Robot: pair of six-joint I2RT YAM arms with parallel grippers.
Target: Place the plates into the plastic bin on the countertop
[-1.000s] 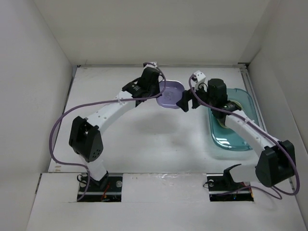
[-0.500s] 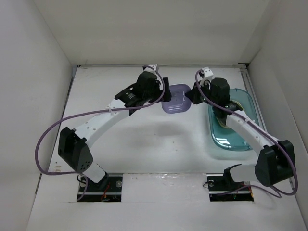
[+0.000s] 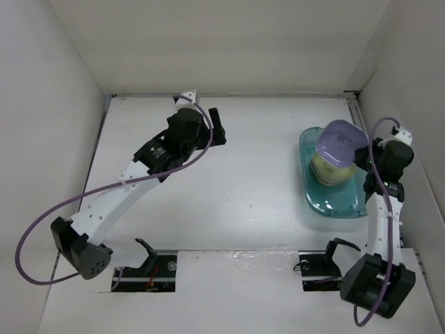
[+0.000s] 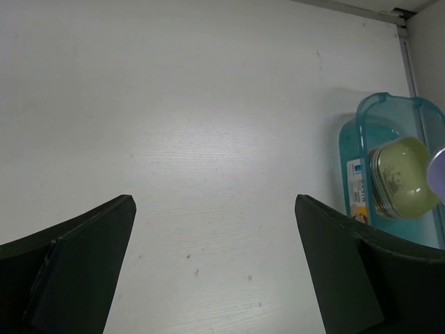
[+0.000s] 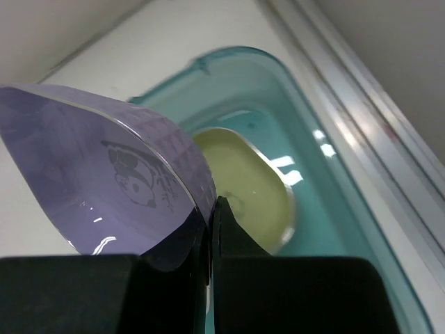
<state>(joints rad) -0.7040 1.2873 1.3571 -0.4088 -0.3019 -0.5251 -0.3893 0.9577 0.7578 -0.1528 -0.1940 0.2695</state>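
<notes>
Right of centre in the top view, on the white surface (image 3: pixel 243 202): teal bin (image 3: pixel 337 209), long side running near to far. Inside it, toward the middle, a stack (image 3: pixel 325 170) of plates with a pale yellow-green one on top. Just past that, right pincer (image 3: pixel 363 154) clamped on the rim of a lavender plate (image 3: pixel 339 141). Holds it tilted over the far part of the stack, within the bin's outline. Shows a small printed figure on the plate's face in the right wrist view. Cannot tell whether plate and stack touch. Farther back, upper left of centre, left pincer (image 4: pixel 214 209) with jaws wide apart, holding nothing, above bare surface and well apart from the bin.
</notes>
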